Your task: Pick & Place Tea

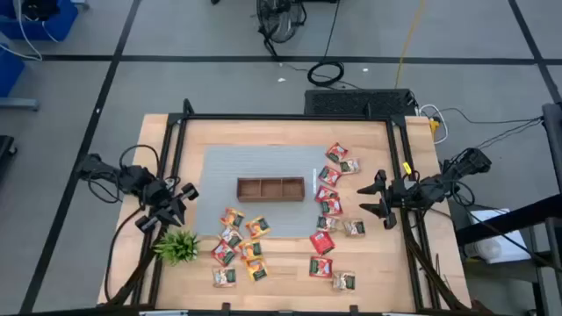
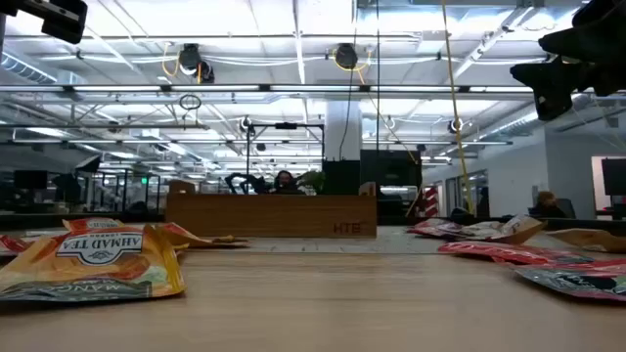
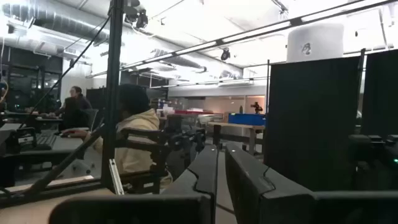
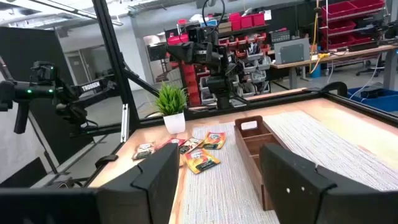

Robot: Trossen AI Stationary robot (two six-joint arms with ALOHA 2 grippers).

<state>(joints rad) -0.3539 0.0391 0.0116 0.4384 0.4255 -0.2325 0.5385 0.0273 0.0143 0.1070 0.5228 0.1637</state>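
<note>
Many small tea sachets lie flat on the table in two groups: a red and pale group right of the brown wooden tray, and an orange and red group near the front. My right gripper hovers open at the table's right side, clear of the sachets, pointing toward the tray; nothing is between its fingers. My left gripper is shut and empty at the table's left edge, raised above the table and pointing level.
A small green plant stands at the front left, near the left arm. A grey mat lies under the tray. A black frame borders the table's far and side edges. Bare wood shows along the front edge.
</note>
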